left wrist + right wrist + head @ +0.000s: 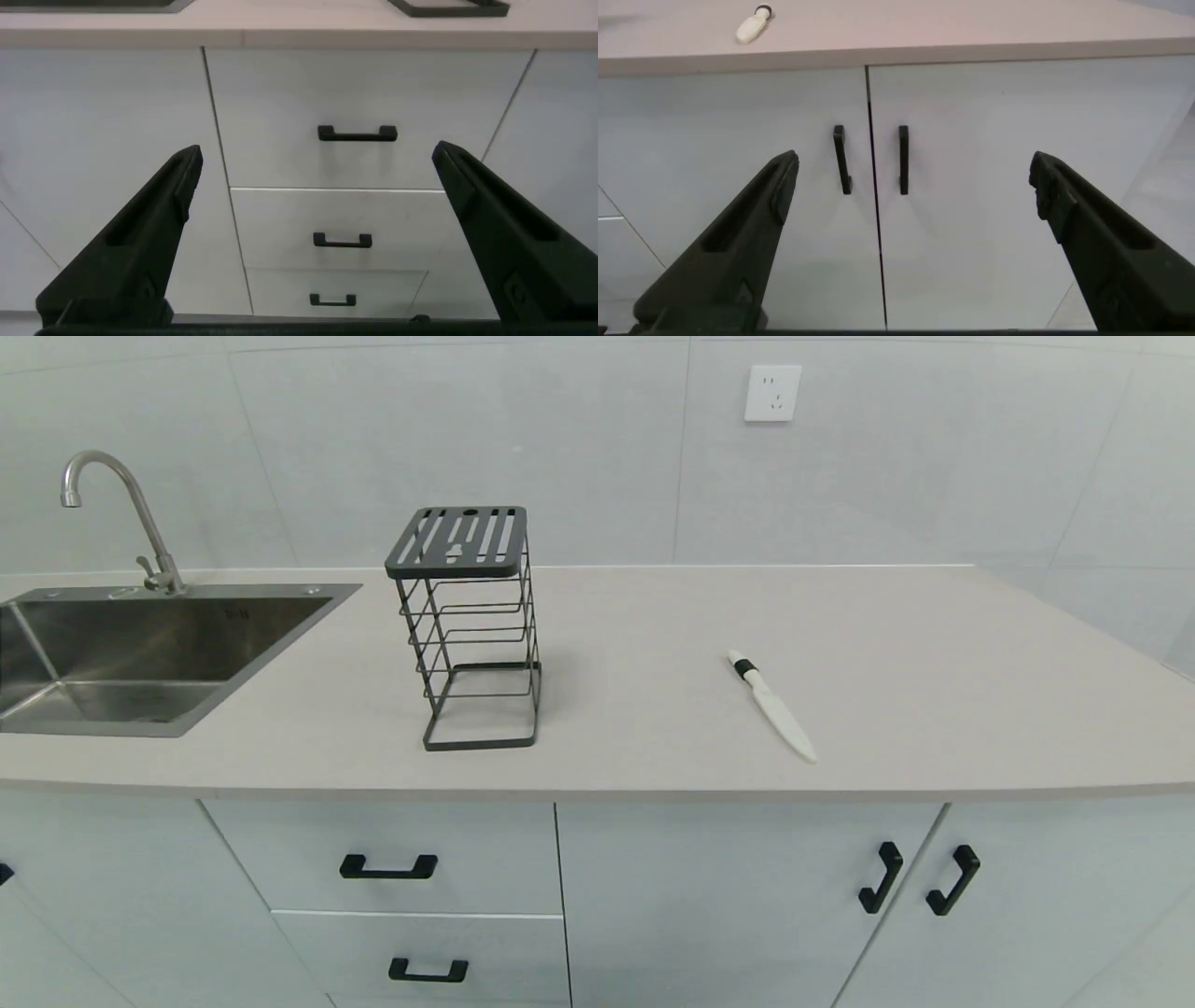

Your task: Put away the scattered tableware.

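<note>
Black left tool [318,152] and right tool [913,160] gape wide, both empty.

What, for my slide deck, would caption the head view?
White knife lies on the countertop, right of a black wire rack; sink at the left.

Left wrist view's edge cuts off the rack [458,12] above its base.

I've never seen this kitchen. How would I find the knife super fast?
Look at the long pale countertop under the tiled wall. Right of the black wire rack, well apart from it, the knife lies flat near the front edge. It is the only small white thing there, with a black band near its far end.
</note>
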Available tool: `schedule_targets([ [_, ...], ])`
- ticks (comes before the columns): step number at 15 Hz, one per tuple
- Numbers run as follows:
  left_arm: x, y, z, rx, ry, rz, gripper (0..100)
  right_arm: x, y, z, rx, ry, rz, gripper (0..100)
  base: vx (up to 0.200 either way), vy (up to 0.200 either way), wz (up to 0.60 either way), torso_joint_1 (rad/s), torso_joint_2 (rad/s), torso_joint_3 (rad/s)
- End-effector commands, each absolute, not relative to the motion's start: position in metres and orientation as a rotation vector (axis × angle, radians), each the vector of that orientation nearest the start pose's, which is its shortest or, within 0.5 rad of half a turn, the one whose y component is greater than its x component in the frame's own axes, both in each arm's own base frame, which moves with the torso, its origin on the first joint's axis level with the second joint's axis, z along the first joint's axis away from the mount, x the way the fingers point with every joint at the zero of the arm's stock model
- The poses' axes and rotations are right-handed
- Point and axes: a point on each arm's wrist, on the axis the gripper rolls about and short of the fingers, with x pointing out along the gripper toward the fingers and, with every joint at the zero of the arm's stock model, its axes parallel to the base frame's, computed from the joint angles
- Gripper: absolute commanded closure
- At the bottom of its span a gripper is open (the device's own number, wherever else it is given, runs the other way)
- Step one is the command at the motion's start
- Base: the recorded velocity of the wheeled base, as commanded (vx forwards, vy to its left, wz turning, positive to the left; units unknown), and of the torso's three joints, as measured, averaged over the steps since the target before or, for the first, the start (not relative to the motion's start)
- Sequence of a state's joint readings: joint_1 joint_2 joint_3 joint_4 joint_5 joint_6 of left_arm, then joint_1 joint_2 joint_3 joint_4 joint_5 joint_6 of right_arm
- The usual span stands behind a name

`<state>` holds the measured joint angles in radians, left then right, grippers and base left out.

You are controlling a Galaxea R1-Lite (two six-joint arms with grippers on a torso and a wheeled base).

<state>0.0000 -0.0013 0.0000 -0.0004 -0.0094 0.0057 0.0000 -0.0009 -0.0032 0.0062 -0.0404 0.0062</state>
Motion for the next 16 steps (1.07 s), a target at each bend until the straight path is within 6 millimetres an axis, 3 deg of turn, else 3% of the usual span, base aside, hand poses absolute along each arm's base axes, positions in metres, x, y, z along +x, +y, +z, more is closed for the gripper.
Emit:
schedule_targets([
  [1,-0.0228,-0.0002,0.0756,0.005,-0.002,-0.009,0,-0.0231,-0.0009,0.0757,0.006,0.003,-0.04,0,0.0,0.0,0.0,0.378,-0.48,-0.242],
  [16,-0.0228,-0.0002,0.0756,0.005,-0.002,-0.008,0,-0.0231,-0.0009,0.0757,0.006,0.003,-0.04,0,0.0,0.0,0.0,0.292,-0.55,-0.265],
])
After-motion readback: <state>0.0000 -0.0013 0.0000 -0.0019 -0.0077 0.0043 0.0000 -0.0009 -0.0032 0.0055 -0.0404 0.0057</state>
